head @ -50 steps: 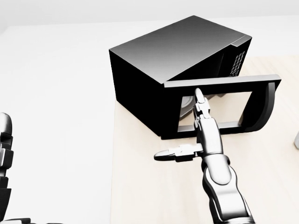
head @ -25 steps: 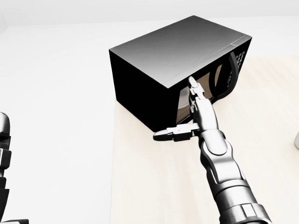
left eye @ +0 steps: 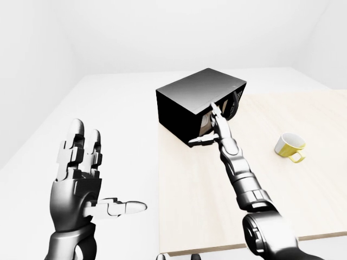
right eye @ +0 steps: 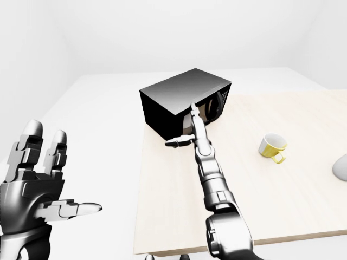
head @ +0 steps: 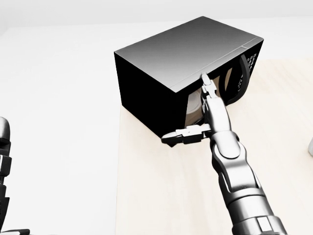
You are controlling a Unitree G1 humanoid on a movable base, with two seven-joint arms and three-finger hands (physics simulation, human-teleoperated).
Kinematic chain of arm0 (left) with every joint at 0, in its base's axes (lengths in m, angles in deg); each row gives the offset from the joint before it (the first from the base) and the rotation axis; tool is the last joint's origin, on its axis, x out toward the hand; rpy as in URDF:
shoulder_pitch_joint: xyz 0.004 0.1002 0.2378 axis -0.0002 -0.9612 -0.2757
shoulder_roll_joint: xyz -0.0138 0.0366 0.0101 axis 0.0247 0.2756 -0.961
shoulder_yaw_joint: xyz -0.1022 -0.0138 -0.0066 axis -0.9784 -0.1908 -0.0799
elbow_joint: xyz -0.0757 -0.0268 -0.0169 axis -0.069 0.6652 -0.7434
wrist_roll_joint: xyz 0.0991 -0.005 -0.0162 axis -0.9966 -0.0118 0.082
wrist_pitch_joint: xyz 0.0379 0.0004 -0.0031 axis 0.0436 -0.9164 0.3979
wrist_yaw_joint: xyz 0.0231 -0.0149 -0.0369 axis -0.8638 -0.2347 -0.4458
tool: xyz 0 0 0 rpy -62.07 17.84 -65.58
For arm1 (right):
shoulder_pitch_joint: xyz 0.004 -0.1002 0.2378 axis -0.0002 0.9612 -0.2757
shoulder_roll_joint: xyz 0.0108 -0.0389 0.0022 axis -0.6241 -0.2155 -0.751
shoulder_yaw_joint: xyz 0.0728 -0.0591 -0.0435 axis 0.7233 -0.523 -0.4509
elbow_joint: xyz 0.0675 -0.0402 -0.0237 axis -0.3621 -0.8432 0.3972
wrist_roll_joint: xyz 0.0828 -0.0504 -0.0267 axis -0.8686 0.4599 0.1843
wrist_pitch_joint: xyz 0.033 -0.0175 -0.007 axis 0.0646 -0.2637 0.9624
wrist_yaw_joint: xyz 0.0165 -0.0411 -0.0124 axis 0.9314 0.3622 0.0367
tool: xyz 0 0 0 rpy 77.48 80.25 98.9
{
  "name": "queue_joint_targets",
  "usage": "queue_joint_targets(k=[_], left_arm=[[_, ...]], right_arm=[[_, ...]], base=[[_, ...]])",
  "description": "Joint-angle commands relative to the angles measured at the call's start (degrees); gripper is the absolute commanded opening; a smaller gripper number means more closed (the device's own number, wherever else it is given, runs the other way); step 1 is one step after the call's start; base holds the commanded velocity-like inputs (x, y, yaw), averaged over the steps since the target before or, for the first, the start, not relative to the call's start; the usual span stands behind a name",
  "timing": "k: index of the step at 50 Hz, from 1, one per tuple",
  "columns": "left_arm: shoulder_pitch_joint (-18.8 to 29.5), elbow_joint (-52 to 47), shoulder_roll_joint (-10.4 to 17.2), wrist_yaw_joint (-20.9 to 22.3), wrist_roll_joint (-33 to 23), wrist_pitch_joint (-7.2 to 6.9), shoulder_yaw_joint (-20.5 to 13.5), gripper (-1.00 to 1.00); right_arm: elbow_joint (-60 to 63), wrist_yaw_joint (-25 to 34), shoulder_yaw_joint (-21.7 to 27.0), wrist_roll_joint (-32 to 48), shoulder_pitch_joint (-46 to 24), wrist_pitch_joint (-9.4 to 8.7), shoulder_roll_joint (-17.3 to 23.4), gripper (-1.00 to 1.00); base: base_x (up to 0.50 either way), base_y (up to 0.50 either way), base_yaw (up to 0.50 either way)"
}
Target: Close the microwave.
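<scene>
The black microwave (head: pixel 186 54) stands at the left end of the pale wooden table (head: pixel 161 196). Its door (head: pixel 230 83) lies against the oven's face, with the dark vertical handle (head: pixel 241 73) at its right end; I see no gap. My right hand (head: pixel 208 98) is open. Its straight fingers (head: pixel 207 85) press flat on the door glass and the thumb (head: pixel 178 136) sticks out to the left. My left hand (left eye: pixel 81 168) is open and empty, raised palm-out at the lower left of the left-eye view, off the table.
A yellow and white cup (left eye: pixel 289 147) stands upright on the table to the right of the microwave. A grey rounded object (right eye: pixel 341 168) shows at the right edge of the right-eye view. The table's left edge (head: pixel 118 186) runs just below the microwave's left corner.
The door swung from wide open to against the microwave's face. My right hand followed it inward, fingers staying on the door. The left hand held still.
</scene>
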Motion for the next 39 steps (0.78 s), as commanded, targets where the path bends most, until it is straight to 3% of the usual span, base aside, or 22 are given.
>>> queue_joint_targets(k=[1, 4, 5, 8, 11, 39], left_arm=[[0.3, 0.8, 0.2, -0.3, -0.4, 0.00, 0.4, 1.00], [0.0, 0.2, 0.2, -0.3, 0.1, 0.00, 0.1, 1.00], [0.0, 0.0, 0.2, -0.2, 0.1, 0.00, 0.0, 1.00], [-0.3, 0.1, -0.1, -0.1, -0.2, 0.00, 0.3, 1.00], [-0.2, 1.0, -0.1, -0.4, -0.9, 0.00, 0.9, 1.00], [-0.3, 1.6, 0.5, -0.9, -1.0, 0.00, 1.4, 1.00]], right_arm=[[51.6, 0.4, -3.7, 4.6, 18.6, -6.31, -2.1, 1.00], [70.0, 1.2, -4.4, 6.1, 31.6, -6.31, -3.5, 1.00], [71.6, 1.4, -4.3, 6.0, 32.9, -6.31, -3.9, 1.00], [82.7, 2.8, -3.6, 3.0, 47.6, -6.31, -5.1, 1.00], [87.2, 3.4, -2.2, 1.9, 52.2, -6.31, -5.6, 1.00], [83.5, 2.4, -7.4, 5.1, 52.2, -6.31, -5.1, 1.00]], base=[[0.00, 0.00, 0.00], [0.00, 0.00, 0.00], [0.00, 0.00, 0.00], [0.00, 0.00, 0.00], [0.00, 0.00, 0.00], [0.00, 0.00, 0.00]])
